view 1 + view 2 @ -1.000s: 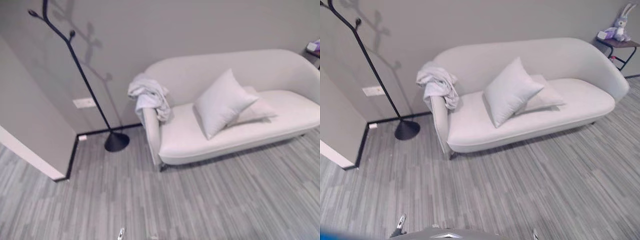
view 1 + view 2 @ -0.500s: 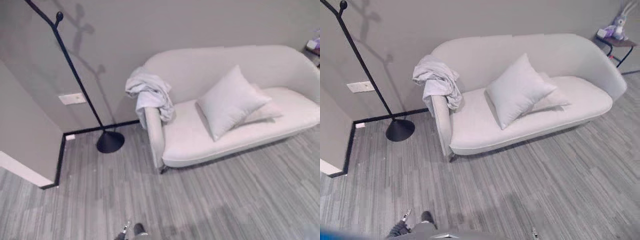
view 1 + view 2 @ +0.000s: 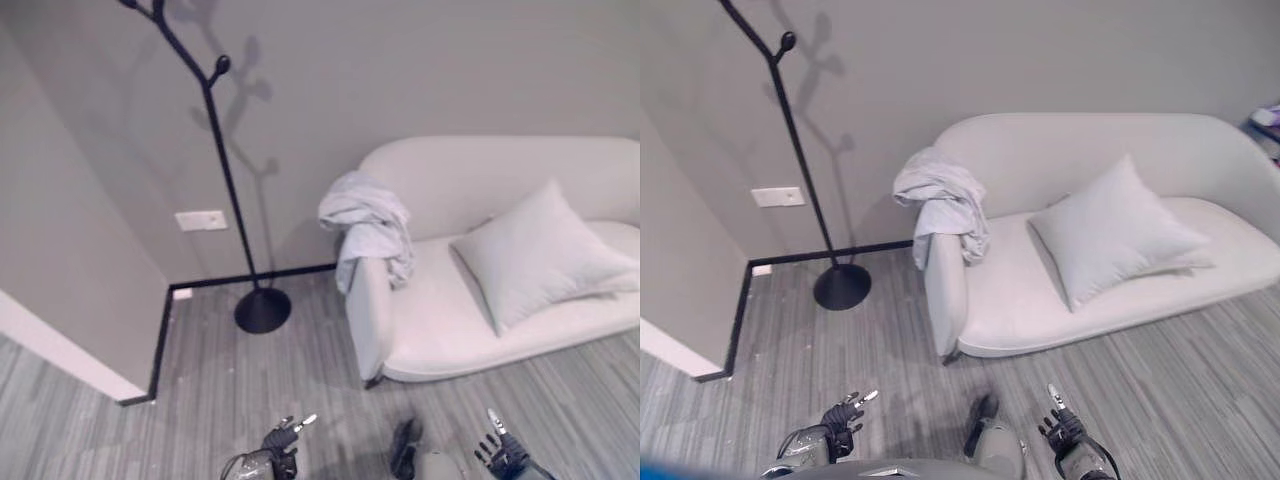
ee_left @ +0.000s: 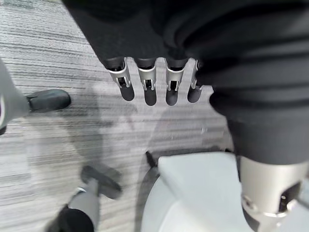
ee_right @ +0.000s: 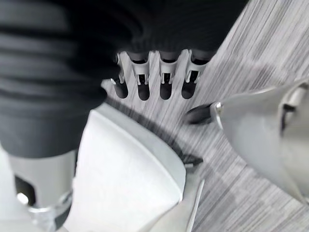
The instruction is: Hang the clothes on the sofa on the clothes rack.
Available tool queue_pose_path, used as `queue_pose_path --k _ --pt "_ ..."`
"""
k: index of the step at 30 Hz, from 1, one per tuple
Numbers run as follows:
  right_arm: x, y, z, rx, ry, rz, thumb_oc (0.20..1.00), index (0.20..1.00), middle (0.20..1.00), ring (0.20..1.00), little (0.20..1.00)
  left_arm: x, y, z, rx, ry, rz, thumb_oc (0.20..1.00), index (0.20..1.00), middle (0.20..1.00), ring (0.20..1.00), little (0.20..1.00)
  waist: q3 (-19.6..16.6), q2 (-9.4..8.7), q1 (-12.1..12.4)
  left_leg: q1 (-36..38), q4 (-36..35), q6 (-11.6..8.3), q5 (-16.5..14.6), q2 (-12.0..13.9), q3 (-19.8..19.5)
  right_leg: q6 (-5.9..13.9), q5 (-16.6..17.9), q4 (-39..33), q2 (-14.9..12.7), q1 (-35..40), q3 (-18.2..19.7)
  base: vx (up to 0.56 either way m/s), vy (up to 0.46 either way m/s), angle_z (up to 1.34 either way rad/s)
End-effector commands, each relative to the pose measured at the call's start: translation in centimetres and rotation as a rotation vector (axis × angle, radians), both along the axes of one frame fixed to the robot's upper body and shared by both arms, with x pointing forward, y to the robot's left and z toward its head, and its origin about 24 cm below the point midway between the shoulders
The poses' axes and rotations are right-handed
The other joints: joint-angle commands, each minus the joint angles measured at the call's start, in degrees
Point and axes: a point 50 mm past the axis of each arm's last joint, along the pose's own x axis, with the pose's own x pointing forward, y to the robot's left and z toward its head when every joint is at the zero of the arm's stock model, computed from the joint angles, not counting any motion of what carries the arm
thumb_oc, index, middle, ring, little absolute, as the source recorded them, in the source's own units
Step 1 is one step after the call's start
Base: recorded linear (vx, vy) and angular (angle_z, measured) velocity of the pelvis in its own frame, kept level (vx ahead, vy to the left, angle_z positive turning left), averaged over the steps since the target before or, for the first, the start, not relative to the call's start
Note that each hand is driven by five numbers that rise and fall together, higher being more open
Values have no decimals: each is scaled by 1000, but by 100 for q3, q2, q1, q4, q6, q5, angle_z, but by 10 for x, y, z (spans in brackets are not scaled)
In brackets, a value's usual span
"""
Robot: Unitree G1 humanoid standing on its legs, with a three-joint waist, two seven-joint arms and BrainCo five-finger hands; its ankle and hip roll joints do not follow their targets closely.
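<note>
A crumpled pale grey garment [image 3: 943,205] hangs over the near armrest of a cream sofa [image 3: 1110,160], draped across the top of the arm and down its inner side, well ahead of both robot hands and untouched by either. The left robot hand [image 3: 841,417] shows low at the lower edge of the head views, above the grey striped floor [image 3: 840,350], its fingers loosely spread and holding nothing; the left wrist view shows the same fingers [image 4: 147,87] straight in a row over the floor. The right robot hand [image 3: 1061,430] sits low on the other side, fingers also apart and empty, and in the right wrist view its fingers [image 5: 164,82] extend straight with nothing between them. A black coat rack [image 3: 800,150] with knobbed branches stands against the grey wall [image 3: 1040,60], its round base [image 3: 842,286] on the floor just beside the sofa's armrest end, ahead and to the left of the left robot hand. A large pale cushion [image 3: 1110,240] leans on the sofa seat, ahead and to the right of the right robot hand, with a second flatter cushion [image 3: 1185,262] partly showing beneath it. A white wall plate [image 3: 778,196] is mounted low on the wall, left of the rack's pole.
</note>
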Motion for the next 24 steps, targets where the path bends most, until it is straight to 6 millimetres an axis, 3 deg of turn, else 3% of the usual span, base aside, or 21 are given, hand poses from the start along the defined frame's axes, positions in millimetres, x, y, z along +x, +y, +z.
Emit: queue_pose_path --k 1,4,5,6,7,8,9,10,11,12,13,14,15,16,17,18,19,20,24 --pt "17 12 4 2 -65 25 1000 1000 1000 1000 1000 3 -4 1 5 -30 -74 1000 1000 1000 1000 1000 -38 -171 -73 -80 603 -342 -347 802 -151 416 306 -408 12 1086 230 452 -165 58" --pt "21 13 7 -51 -75 152 1000 1000 1000 1000 1000 -8 2 0 6 -14 -35 1000 1000 1000 1000 1000 -197 -137 -92 13 903 -511 -374 1105 -201 296 134 -253 227 1176 180 277 -173 24" --pt "33 16 13 -83 -119 236 1000 1000 1000 1000 1000 -11 5 -1 7 -11 -15 1000 1000 1000 1000 1000 -222 -137 -56 -36 1190 -586 -303 1269 -220 225 51 -238 327 1233 154 187 -353 1" --pt "67 24 35 -196 -256 460 1000 1000 1000 1000 1000 -5 13 4 13 -54 28 1000 1000 1000 1000 1000 -151 -138 62 -577 2675 -922 394 1957 -267 -131 -198 -329 641 1456 92 200 -462 -11" --pt "80 28 48 -247 -322 543 1000 1000 1000 1000 1000 0 13 9 1 -88 27 1000 1000 1000 1000 1000 -77 -126 123 -943 3405 -1003 688 2215 -402 -335 -349 -422 830 1596 61 119 -398 -25" --pt "79 28 48 -247 -320 543 1000 1000 1000 1000 1000 -1 13 9 0 -86 27 1000 1000 1000 1000 1000 -86 -102 108 -994 3477 -1029 673 2267 -447 -358 -360 -431 872 1598 39 44 -214 -12" --pt "90 30 59 -307 -373 615 1000 1000 1000 1000 1000 1 15 12 -1 -107 27 1000 1000 1000 1000 1000 32 -139 247 -1237 4110 -1014 958 2283 -638 -544 -516 -528 1031 1757 88 28 -168 -64" --pt "104 32 72 -356 -429 674 1000 1000 1000 1000 1000 8 12 14 -9 -132 31 1000 1000 1000 1000 1000 189 -166 343 -1707 4742 -934 940 2216 -1026 -679 -614 -618 1156 1892 134 46 -197 -79" --pt "114 31 83 -396 -469 694 1000 1000 1000 1000 1000 13 10 17 -14 -153 38 1000 1000 1000 1000 1000 289 -216 378 -2013 4908 -887 918 2279 -1079 -698 -675 -668 1177 1976 127 44 -141 -80" --pt "121 30 90 -427 -495 699 1000 1000 1000 1000 1000 17 8 19 -24 -171 50 1000 1000 1000 1000 1000 356 -254 368 -2184 4876 -901 906 2504 -923 -679 -715 -679 1192 2022 94 95 -45 -26" --pt "127 29 96 -444 -516 694 1000 1000 1000 1000 1000 16 4 19 -41 -173 59 1000 1000 1000 1000 1000 382 -281 365 -2256 4346 -889 876 2768 -631 -623 -740 -734 1157 2102 69 134 90 -8" --pt "130 30 102 -450 -541 686 1000 1000 1000 1000 1000 15 1 19 -60 -180 58 1000 1000 1000 1000 1000 368 -279 389 -2256 3683 -850 802 2772 -377 -546 -714 -806 1077 2160 104 105 118 5" --pt "130 30 102 -450 -541 686 1000 1000 1000 1000 1000 15 1 19 -59 -179 58 1000 1000 1000 1000 1000 371 -288 398 -2235 3664 -847 808 2760 -359 -543 -712 -806 1066 2162 113 130 318 -8" --pt "136 33 116 -480 -605 721 1000 1000 1000 1000 1000 17 0 24 -55 -205 29 1000 1000 1000 1000 1000 376 -254 506 -2420 2066 -890 1034 2355 -464 -445 -707 -823 959 2170 194 131 308 -9" --pt "137 34 119 -481 -622 719 1000 1000 1000 1000 1000 18 0 25 -55 -211 31 1000 1000 1000 1000 1000 373 -211 543 -2405 1370 -960 1320 2244 -597 -405 -737 -819 956 2212 201 190 384 -28" --pt "137 34 121 -492 -634 704 1000 1000 1000 1000 1000 18 1 24 -47 -209 38 1000 1000 1000 1000 1000 406 -178 605 -2578 981 -1029 1590 2247 -729 -402 -842 -825 979 2331 203 227 276 -29" --pt "143 32 132 -565 -671 729 1000 1000 1000 1000 1000 21 0 24 -37 -208 44 1000 1000 1000 1000 1000 429 -126 592 -2709 571 -1120 1800 2330 -578 -406 -996 -723 968 2464 147 262 281 -27" --pt "145 32 139 -599 -693 743 1000 1000 1000 1000 1000 19 -1 22 -36 -200 38 1000 1000 1000 1000 1000 347 -41 541 -2485 286 -1081 1791 2409 -280 -340 -1045 -631 980 2473 121 204 207 -14" --pt "147 23 153 -701 -720 753 1000 1000 1000 1000 1000 16 -7 20 -27 -188 -36 1000 1000 1000 1000 1000 164 60 490 -2224 305 -1033 1914 2350 123 -250 -1144 -410 766 2574 134 222 280 -20"
